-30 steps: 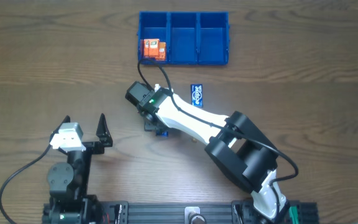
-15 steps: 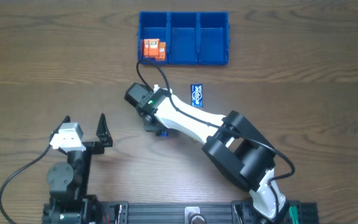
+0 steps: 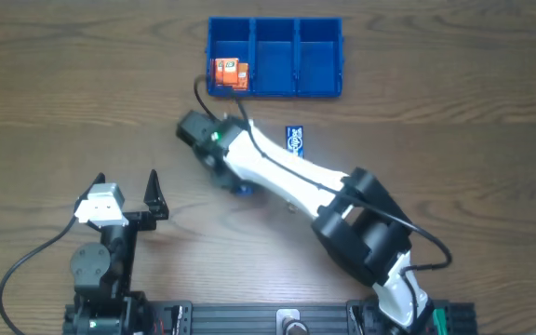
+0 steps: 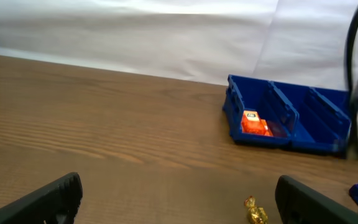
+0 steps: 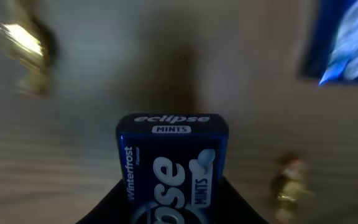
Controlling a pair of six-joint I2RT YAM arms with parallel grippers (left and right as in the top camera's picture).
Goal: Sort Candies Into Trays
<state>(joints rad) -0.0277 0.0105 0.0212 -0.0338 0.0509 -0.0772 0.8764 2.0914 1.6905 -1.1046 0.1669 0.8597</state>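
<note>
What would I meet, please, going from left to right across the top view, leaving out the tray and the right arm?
First the left gripper, then the orange candies, then the blue packet.

Right arm [image 3: 287,177] lies diagonally across mid-table from its lower-right base, blocking cross-reach. Right gripper [image 5: 171,202], clamped on a mint tin [image 5: 171,155], hangs near the tray [image 3: 274,90]'s left bay. Blue packet [image 3: 294,142] sits between arm and tray. Gold candies [image 5: 23,50] lie scattered by the tin. Orange candies [image 3: 230,74] occupy the left bay. Bare wood from left gripper [image 3: 127,177] up to the tray's left.
</note>
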